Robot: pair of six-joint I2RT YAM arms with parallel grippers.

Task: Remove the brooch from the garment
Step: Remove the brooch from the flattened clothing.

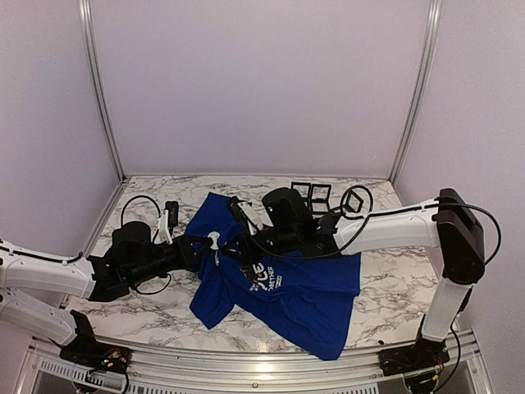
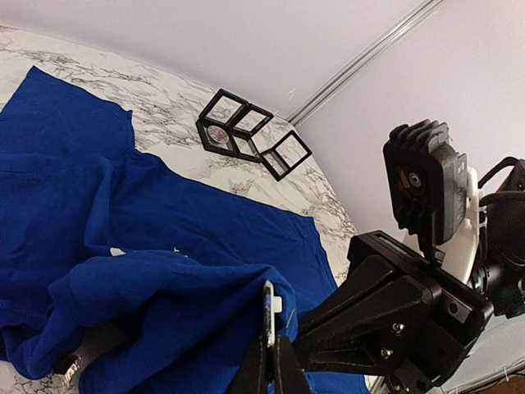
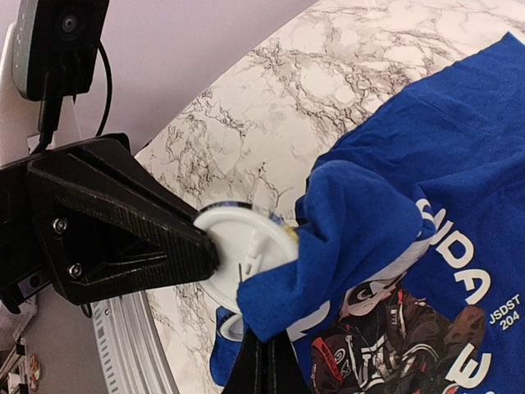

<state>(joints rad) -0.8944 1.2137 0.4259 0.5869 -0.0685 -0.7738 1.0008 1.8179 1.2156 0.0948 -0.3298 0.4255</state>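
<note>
Two grippers meet over the middle of the marble table (image 1: 385, 279), where the left gripper (image 2: 269, 361) is clenched on the round white brooch (image 3: 246, 246) and the right gripper (image 3: 264, 365) pinches a lifted fold of the blue T-shirt (image 1: 295, 287) touching it.

Lab booth: white walls (image 1: 262, 82), marble tabletop (image 1: 385, 283)

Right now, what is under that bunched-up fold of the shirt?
A white round brooch pokes out from under the blue shirt fold. The cloth covers its right part, so how it is pinned cannot be seen.
</note>
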